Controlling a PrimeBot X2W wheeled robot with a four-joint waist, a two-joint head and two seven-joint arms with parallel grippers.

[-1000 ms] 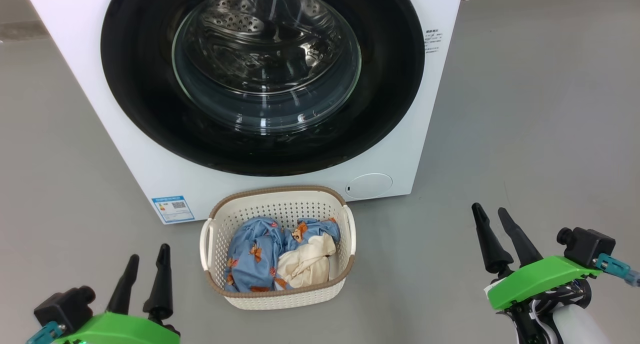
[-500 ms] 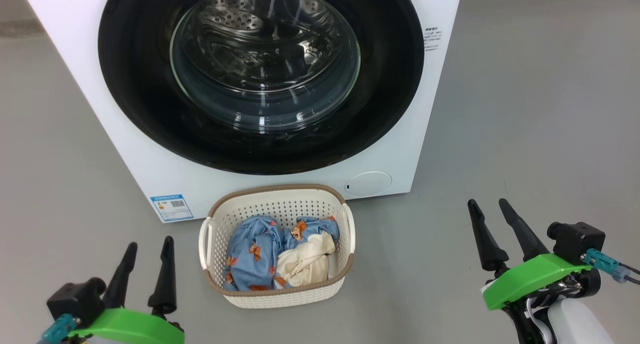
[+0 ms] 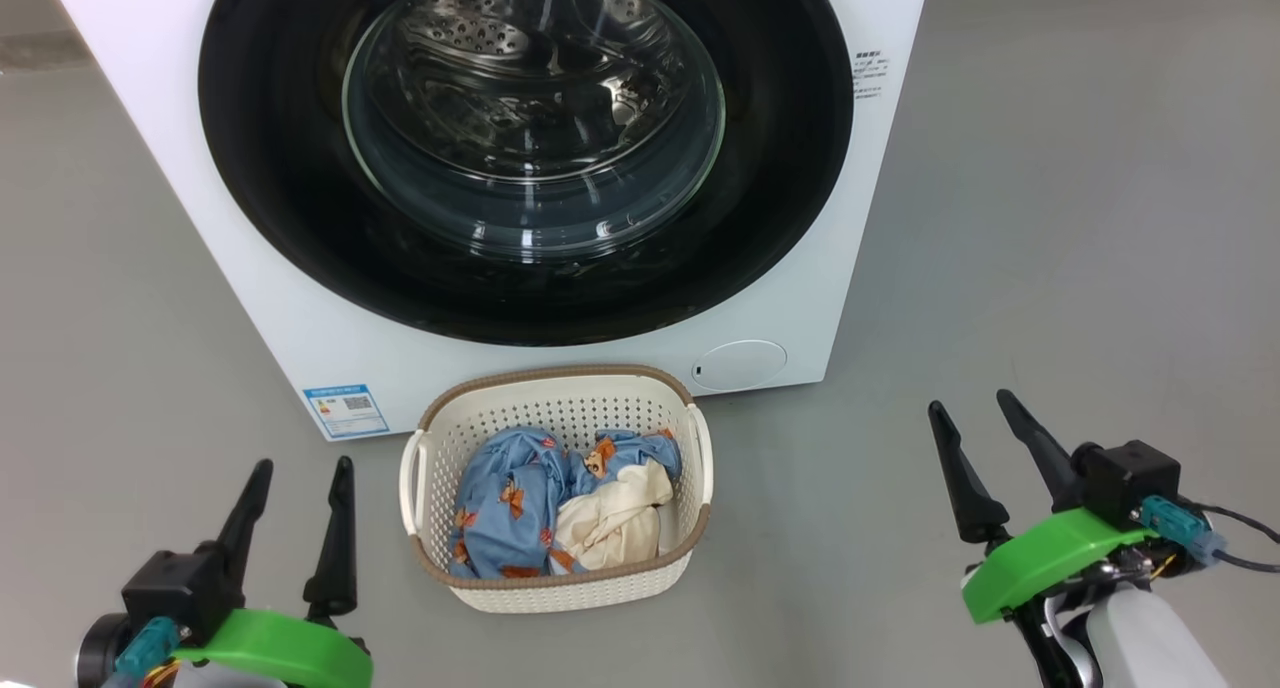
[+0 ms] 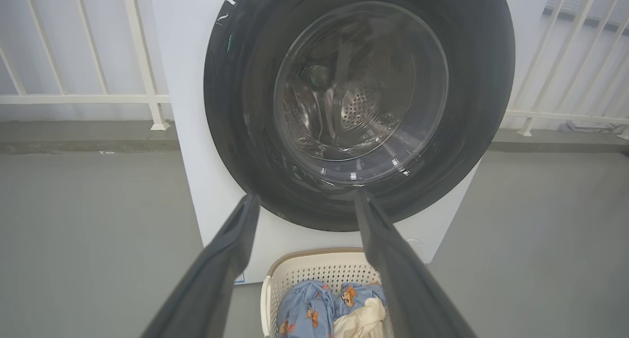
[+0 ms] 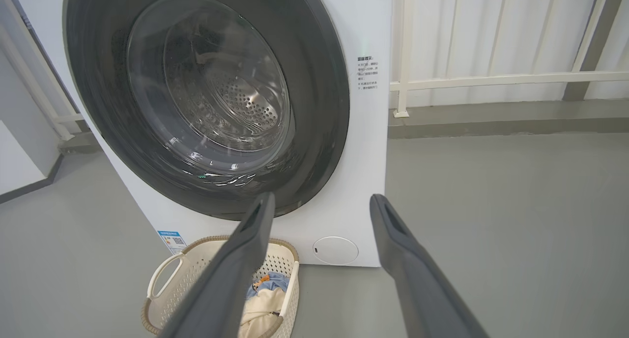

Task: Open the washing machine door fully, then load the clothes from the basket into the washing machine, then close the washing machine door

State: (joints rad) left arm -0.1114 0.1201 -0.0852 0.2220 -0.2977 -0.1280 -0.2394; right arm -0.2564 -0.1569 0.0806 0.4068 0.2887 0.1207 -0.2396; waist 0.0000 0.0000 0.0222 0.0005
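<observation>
Our left gripper [image 3: 303,465] and right gripper [image 3: 968,401] both gape wide, holding nothing. Basket [image 3: 555,373] with clothes [image 3: 520,503] sits between them, nearer the left one. We see the washing machine door [image 3: 300,218] closed, ahead of both.

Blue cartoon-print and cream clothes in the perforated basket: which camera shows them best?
Head view: the whole bundle of clothes lies unobstructed in the cream perforated basket. Left wrist view crops it at the bottom edge; right wrist view hides most behind a finger.
</observation>
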